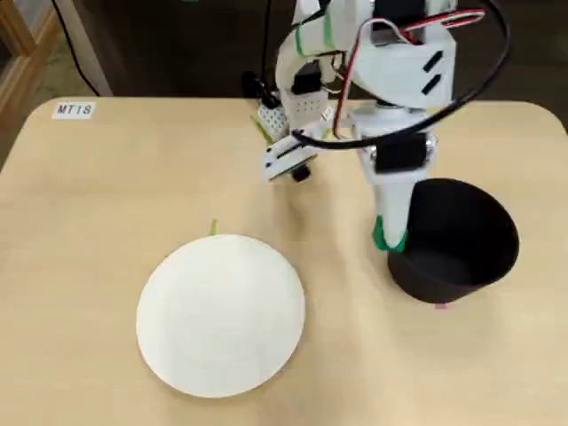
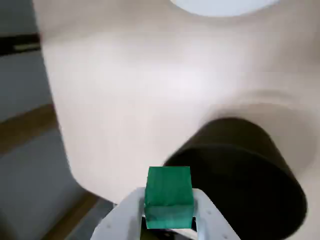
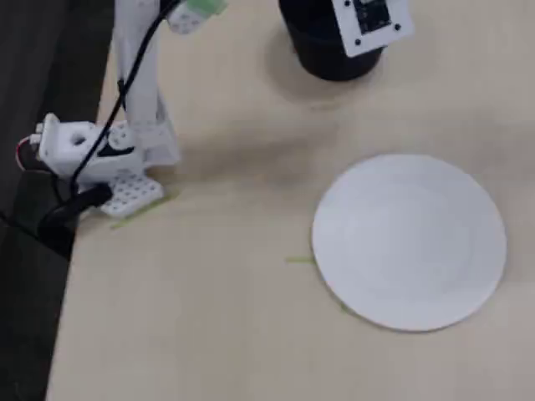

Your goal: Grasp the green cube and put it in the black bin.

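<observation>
One claw (image 2: 169, 220) is pinching the green cube (image 2: 169, 197) between its white fingers, carrying it above the worktop (image 1: 106, 204) rather than resting it anywhere. In the wrist view the black bin (image 2: 240, 170) is lying just right of and beyond the cube, so the opening is not yet squarely underneath. In a fixed view the claw is hanging at the bin's near-left rim (image 1: 417, 200), suggesting a short shift over the rim is needed before letting go.
</observation>
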You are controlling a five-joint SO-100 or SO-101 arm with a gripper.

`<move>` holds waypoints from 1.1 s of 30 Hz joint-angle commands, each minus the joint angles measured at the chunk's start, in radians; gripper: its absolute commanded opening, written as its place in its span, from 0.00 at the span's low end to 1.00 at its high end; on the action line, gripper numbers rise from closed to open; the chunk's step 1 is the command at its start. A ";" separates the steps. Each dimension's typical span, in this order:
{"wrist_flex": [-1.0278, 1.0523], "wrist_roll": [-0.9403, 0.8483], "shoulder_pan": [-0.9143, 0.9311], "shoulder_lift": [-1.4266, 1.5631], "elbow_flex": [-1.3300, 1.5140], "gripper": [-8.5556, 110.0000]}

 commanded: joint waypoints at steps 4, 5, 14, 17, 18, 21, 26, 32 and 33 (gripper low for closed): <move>0.005 0.051 -0.172 0.077 0.118 0.07; 0.002 0.052 -0.195 0.077 0.137 0.07; -0.063 0.066 -0.301 -0.009 0.153 0.07; -0.087 0.064 -0.302 -0.018 0.153 0.07; -0.094 0.064 -0.302 -0.020 0.153 0.07; -0.110 0.069 -0.299 -0.025 0.153 0.07; -0.124 0.074 -0.299 -0.032 0.153 0.13; -0.117 0.009 -0.302 -0.034 0.155 0.38; -0.117 0.009 -0.301 -0.034 0.155 0.39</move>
